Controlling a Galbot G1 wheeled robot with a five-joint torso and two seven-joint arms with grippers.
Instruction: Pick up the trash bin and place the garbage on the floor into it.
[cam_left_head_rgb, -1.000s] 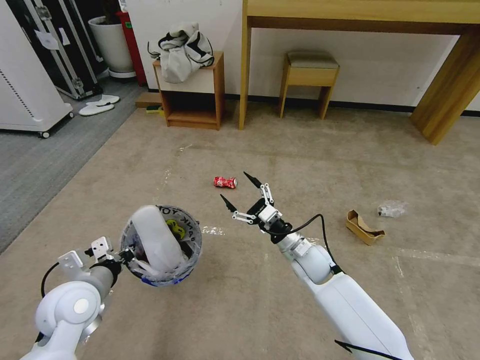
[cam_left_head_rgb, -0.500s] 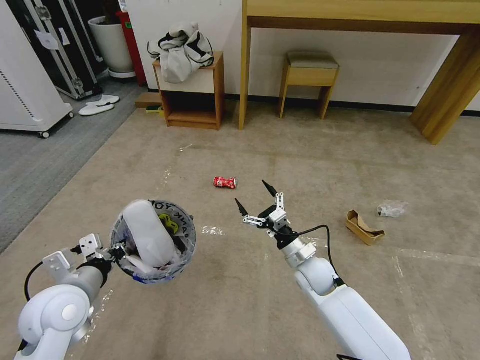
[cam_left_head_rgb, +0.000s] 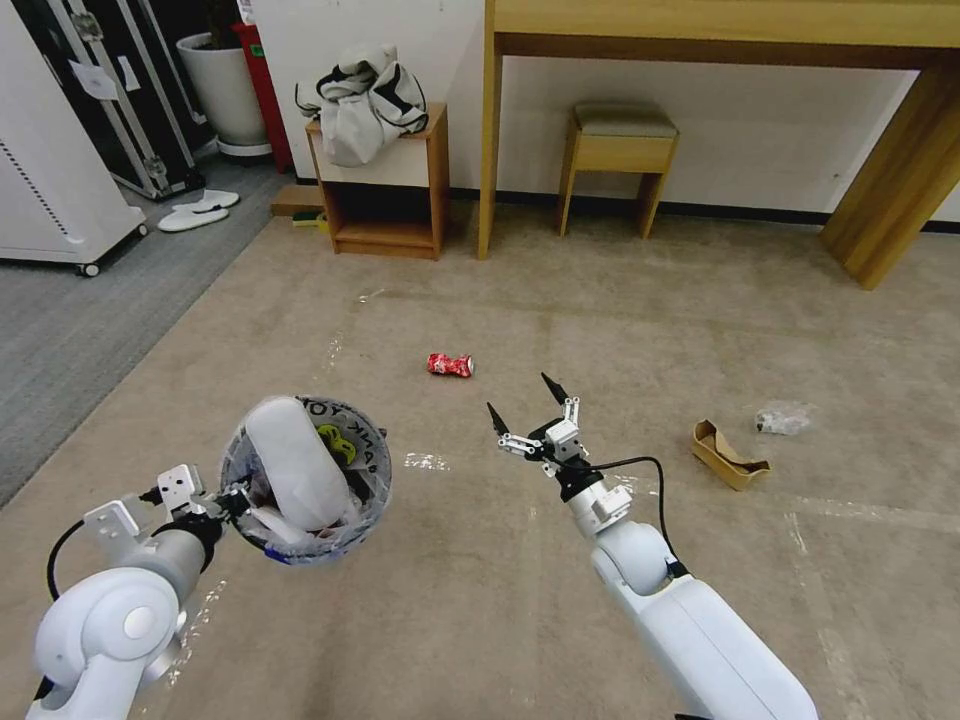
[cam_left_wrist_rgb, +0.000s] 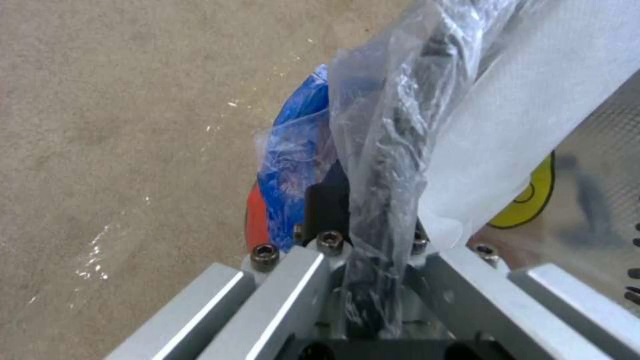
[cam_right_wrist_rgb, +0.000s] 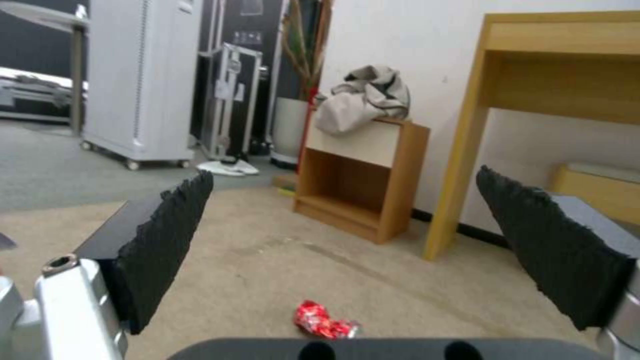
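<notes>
Head view: bin held, can loose on open carpet.
Left gripper (cam_left_head_rgb: 232, 500) clamped the trash bin (cam_left_head_rgb: 306, 478) at its rim, white slipper (cam_left_head_rgb: 294, 462) inside; right gripper (cam_left_head_rgb: 530, 409) gaped wide, empty, near the red can (cam_left_head_rgb: 449, 365); cardboard scrap (cam_left_head_rgb: 728, 454) and plastic wad (cam_left_head_rgb: 783, 417) lay close together toward the carpet's (cam_left_head_rgb: 600, 310) right edge.

Trash bin (cam_left_head_rgb: 306, 480): round, red with blue band, clear lettered liner; held off the carpet, tilted, white slipper (cam_left_head_rgb: 297, 462) standing inside.
Soda can (cam_left_head_rgb: 450, 365): red, crushed, lying on the carpet.
Cardboard scrap (cam_left_head_rgb: 728, 452): brown, on the carpet.
Plastic wad (cam_left_head_rgb: 784, 417): clear, just beside the scrap.
</notes>
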